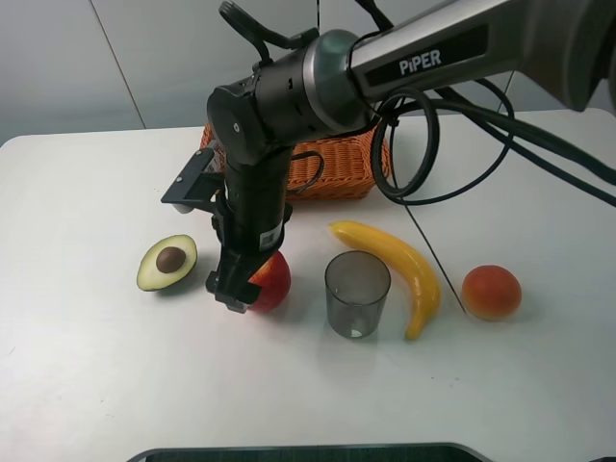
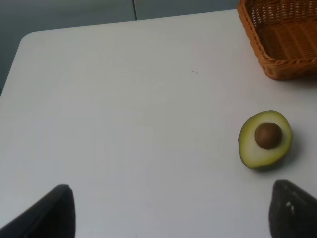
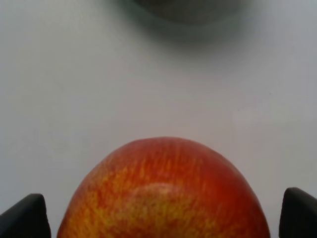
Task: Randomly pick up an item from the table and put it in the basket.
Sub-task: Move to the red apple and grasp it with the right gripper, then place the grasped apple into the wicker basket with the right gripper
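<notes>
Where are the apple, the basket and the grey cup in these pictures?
apple (image 3: 163, 193): right wrist view, on its streaked upper skin.
basket (image 1: 337, 175): exterior high view, on its front wall.
grey cup (image 1: 356, 300): exterior high view, on its translucent side wall.

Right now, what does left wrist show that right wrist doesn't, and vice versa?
Left wrist only: the halved avocado and a corner of the basket. Right wrist only: the apple close up, plus a blurred grey edge, probably the cup. Both: the white table.
</notes>
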`<state>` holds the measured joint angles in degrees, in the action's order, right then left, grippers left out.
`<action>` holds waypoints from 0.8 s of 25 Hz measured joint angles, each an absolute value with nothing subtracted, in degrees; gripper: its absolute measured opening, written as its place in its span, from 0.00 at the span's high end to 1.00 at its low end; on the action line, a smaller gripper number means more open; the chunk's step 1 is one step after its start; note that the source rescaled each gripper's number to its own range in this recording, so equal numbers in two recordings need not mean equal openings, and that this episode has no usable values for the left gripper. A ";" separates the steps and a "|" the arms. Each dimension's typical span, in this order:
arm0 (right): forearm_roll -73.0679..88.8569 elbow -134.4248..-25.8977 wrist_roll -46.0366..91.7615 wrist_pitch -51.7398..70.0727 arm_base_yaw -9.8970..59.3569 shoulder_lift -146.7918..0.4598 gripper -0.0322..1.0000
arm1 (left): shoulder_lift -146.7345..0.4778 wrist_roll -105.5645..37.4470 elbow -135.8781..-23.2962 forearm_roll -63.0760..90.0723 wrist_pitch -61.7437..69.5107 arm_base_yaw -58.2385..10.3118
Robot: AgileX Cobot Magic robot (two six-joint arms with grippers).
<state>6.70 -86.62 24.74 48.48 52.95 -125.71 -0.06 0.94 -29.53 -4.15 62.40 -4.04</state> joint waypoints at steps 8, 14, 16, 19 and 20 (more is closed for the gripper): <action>6.70 -86.72 24.52 48.61 52.95 -127.16 0.00 | -0.06 0.84 -29.53 -4.15 62.40 -4.04; 6.56 -86.72 24.39 49.51 52.95 -127.16 0.95 | -0.06 0.84 -29.53 -4.15 62.40 -4.04; 6.56 -86.72 24.39 49.72 52.95 -127.16 0.95 | -0.06 0.84 -29.53 -4.15 62.40 -4.04; 6.51 -86.72 24.39 49.86 52.95 -127.16 0.95 | -0.06 0.94 -29.53 -4.15 62.40 -4.04; 6.51 -86.72 24.39 49.86 52.95 -127.16 0.95 | -0.06 0.94 -29.53 -4.15 62.40 -4.04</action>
